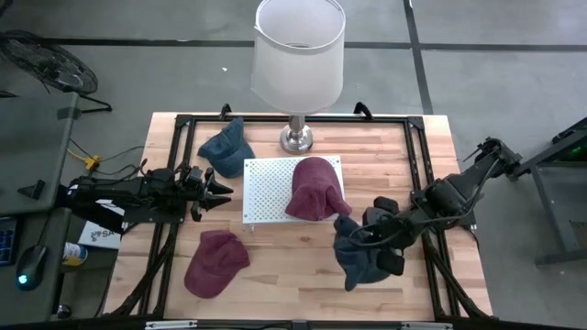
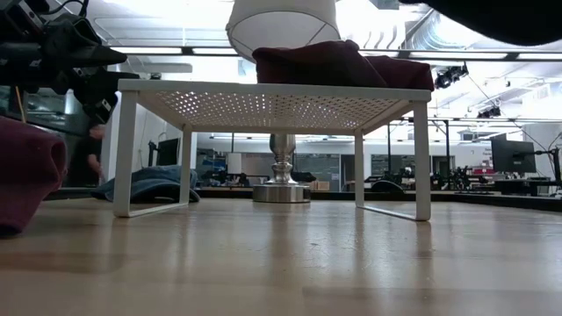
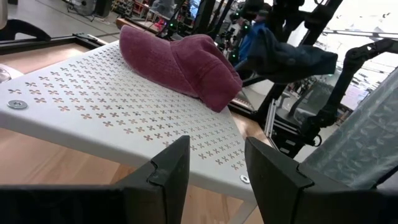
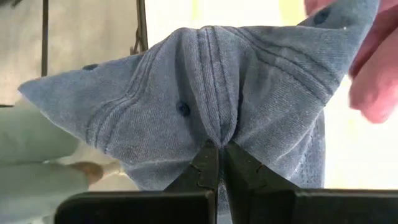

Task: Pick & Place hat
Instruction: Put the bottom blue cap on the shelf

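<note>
The right end effector (image 4: 217,163) is pinching a fold of a blue-grey denim cap (image 4: 211,106) between its closed fingers, and the cap is hanging from it above the wooden table (image 1: 284,275), at the right front of the table just off the corner of the white perforated metal riser (image 1: 266,188). In the high view this same denim cap (image 1: 353,252) is bunching below the right end effector (image 1: 371,236), close to the maroon cap (image 1: 315,188) that is lying on the right part of the riser, touching its top.

The left end effector (image 1: 218,191) is hovering just beside the riser's left edge, its fingers (image 3: 168,171) standing apart and gripping nothing, pointing across the perforated top toward the maroon cap (image 3: 177,62).

A second maroon cap (image 1: 215,261) is sitting on the table at the left front, well apart from the riser. A dark blue cap (image 1: 227,148) is resting on the table behind the riser's left corner. A lamp with a white drum shade (image 1: 298,50) and a silver base is standing at the table's far edge, behind the riser.
</note>
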Controlling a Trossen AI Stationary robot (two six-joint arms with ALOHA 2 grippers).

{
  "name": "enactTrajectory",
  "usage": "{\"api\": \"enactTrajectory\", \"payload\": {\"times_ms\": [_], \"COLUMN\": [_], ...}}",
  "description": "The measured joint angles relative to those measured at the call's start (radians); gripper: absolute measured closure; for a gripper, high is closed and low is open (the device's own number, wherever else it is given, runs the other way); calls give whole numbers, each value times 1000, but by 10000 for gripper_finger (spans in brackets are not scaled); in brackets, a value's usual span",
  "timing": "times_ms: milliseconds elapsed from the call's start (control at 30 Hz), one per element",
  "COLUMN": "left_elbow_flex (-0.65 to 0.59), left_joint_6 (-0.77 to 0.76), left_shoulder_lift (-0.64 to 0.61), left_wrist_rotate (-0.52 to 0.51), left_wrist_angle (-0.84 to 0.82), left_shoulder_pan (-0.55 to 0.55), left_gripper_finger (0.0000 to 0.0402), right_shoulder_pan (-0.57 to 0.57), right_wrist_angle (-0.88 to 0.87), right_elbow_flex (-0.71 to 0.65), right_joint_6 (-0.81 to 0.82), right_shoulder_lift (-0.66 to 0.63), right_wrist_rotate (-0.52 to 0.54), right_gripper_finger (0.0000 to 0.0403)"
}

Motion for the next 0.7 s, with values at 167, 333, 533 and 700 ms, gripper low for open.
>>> {"api": "enactTrajectory", "payload": {"times_ms": [167, 333, 533, 700], "left_elbow_flex": [0, 0, 0, 0], "left_joint_6": [0, 0, 0, 0], "left_shoulder_lift": [0, 0, 0, 0], "left_wrist_rotate": [0, 0, 0, 0], "left_wrist_angle": [0, 0, 0, 0], "left_shoulder_pan": [0, 0, 0, 0], "left_gripper_finger": [247, 247, 247, 247], "right_shoulder_pan": [-8, -8, -8, -8], "right_wrist_angle": [-1, -1, -3, -14], "right_elbow_flex": [0, 0, 0, 0], "right_joint_6": [-28, -29, -4, 10], "right_shoulder_lift": [0, 0, 0, 0], "right_wrist_rotate": [30, 62, 62, 50], "right_gripper_finger": [402, 402, 402, 402]}}
